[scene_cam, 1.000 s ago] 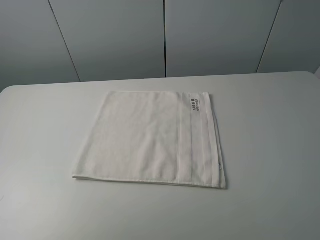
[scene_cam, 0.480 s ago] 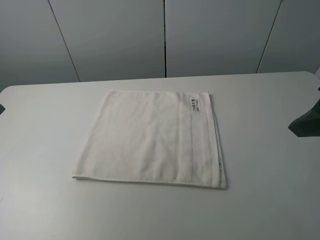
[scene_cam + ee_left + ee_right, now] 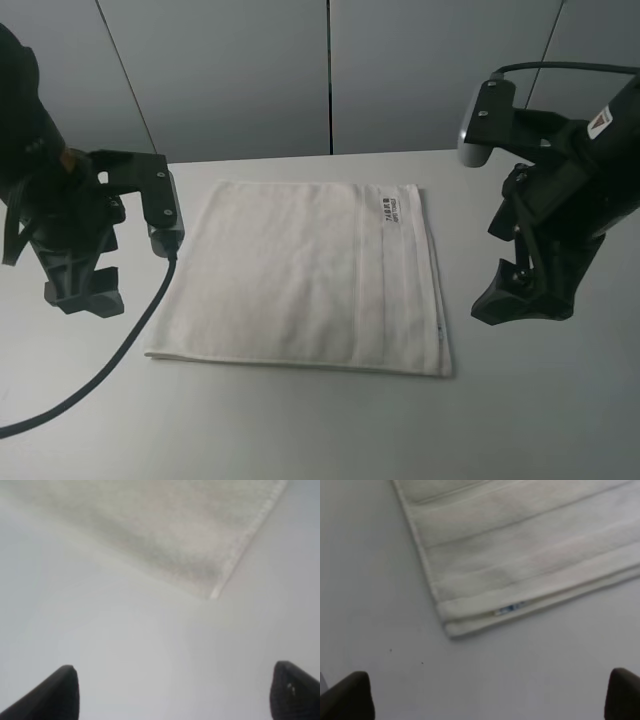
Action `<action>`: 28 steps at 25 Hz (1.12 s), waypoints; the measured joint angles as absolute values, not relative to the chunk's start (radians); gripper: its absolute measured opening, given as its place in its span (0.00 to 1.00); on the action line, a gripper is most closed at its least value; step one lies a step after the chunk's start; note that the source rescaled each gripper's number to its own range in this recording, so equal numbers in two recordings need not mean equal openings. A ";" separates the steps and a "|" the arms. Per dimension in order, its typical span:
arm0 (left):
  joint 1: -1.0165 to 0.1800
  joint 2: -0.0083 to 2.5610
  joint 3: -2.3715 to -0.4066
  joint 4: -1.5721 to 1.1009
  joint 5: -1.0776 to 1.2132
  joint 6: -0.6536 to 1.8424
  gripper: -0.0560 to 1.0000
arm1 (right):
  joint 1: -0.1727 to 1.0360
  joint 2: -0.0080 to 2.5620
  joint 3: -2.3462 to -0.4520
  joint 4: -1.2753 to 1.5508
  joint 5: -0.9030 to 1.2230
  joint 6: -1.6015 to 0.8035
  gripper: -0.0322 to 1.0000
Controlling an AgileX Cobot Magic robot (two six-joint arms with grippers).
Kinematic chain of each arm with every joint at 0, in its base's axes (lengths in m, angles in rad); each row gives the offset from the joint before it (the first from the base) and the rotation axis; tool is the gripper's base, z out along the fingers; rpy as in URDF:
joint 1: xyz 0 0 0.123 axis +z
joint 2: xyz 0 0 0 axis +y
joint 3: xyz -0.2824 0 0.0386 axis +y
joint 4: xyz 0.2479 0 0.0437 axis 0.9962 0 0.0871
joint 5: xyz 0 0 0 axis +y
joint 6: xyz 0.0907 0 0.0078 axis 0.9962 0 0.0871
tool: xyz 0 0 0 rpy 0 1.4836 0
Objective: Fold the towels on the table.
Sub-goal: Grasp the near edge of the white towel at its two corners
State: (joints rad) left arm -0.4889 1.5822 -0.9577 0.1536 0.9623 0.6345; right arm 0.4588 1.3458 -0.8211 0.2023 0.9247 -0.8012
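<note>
I have the towel (image 3: 305, 275) lying flat in the middle of the surface (image 3: 320, 430). Its woven stripe band (image 3: 405, 270) runs along the 3 o'clock edge, and the dark-printed label (image 3: 389, 210) sits near the 1 o'clock corner.

My left pincer (image 3: 85, 295) stands at the towel's 9 o'clock, apart from the cloth. The wrist view shows it spread wide with nothing between the fingertips (image 3: 62, 692) and one towel corner (image 3: 215, 587) ahead of them. A black cable (image 3: 110, 360) trails from that arm toward 7 o'clock.

My right pincer (image 3: 520, 300) stands at the towel's 3 o'clock, just beside the hem and not on it. It is also spread wide and empty. Its wrist view shows a doubled towel edge with a tiny blue tag (image 3: 510, 609).

Neither pincer touches the surface.
</note>
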 joint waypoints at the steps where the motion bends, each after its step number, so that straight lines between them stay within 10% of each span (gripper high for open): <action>1: -0.510 1.611 -0.958 0.156 0.955 0.634 0.98 | 0.481 1.371 -0.821 0.196 0.918 -0.801 1.00; 28: -0.597 1.901 -0.815 0.219 0.676 0.677 0.98 | 0.538 1.506 -0.821 0.169 0.820 -0.805 1.00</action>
